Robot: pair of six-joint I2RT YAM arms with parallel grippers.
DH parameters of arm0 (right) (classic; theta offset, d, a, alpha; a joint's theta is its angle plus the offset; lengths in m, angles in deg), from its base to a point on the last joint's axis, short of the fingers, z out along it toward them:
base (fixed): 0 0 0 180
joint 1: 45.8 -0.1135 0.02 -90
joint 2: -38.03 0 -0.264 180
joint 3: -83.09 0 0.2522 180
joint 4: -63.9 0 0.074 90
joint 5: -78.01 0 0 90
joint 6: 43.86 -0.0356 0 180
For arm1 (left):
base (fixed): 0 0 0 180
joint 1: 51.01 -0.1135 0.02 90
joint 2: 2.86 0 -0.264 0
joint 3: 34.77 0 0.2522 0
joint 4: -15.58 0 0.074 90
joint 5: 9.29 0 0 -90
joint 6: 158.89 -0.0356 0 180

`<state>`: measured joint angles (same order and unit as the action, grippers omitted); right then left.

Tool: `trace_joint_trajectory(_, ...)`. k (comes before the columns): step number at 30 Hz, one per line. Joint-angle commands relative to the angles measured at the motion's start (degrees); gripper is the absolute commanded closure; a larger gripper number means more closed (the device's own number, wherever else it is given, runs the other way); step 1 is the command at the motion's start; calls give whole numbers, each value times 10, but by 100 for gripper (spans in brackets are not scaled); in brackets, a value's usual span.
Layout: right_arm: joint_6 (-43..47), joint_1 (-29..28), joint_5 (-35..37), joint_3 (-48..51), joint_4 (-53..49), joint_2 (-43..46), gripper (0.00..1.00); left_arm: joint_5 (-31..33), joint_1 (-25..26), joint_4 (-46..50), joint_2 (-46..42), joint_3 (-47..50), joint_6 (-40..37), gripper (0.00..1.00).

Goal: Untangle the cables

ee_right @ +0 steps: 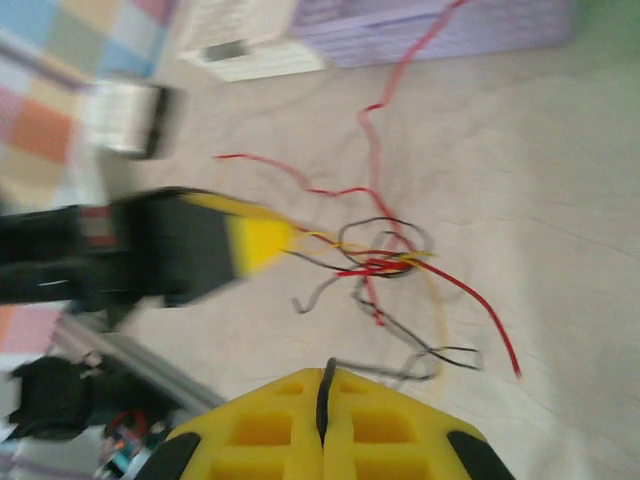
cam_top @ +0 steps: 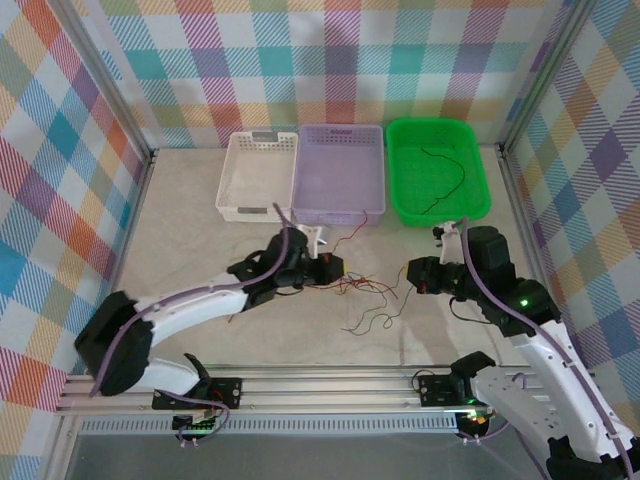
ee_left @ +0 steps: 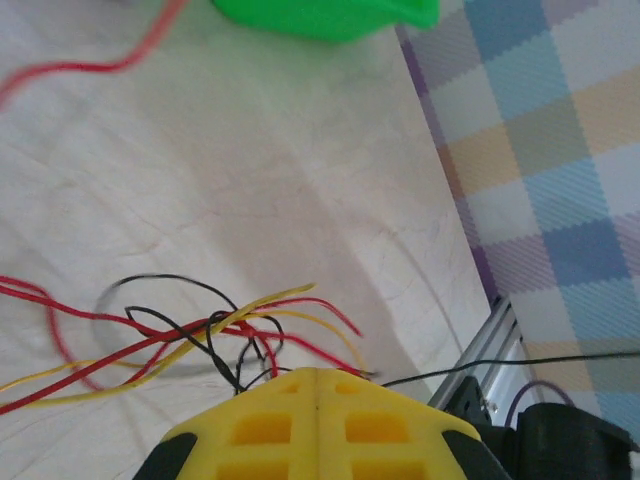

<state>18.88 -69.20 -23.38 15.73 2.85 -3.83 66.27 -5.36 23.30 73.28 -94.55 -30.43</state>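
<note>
Squarely at left pincer (ee_left: 316, 372) tip, cables (ee_left: 225, 328)

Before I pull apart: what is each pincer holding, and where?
The left pincer pinches the cables at the tangle's edge; the right pincer grips a black cable, spot along it unclear.

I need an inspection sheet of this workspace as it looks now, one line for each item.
Surface: beige table.
Job's things: red, yellow and black cables tangled mid-table; another black cable lies in the green basket.
Clutter: nothing seen.
Grippers: left gripper shut on the cables; right gripper shut, apparently pinching a black strand.
Cables: lilac hoses run along both arms.
Surroundings: white basket and lilac basket beside the green one; checkered walls.
</note>
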Motion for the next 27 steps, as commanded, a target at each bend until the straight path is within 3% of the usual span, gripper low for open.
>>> trace_joint_trajectory(1,-22,22,70,12,-30,7,100,30,-41,83,-67,24,-19,100)
trace_joint_trajectory(7,-26,76,50,42,-22,-2,100,13,-123,167,-180,38,-25,100)
trace_joint_trajectory(18,-9,155,27,61,-22,-16,100,1,-245,306,-303,-3,-50,100)
trace_joint_trajectory(27,0,193,40,68,-10,-37,100,20,-255,341,-375,-33,-61,100)
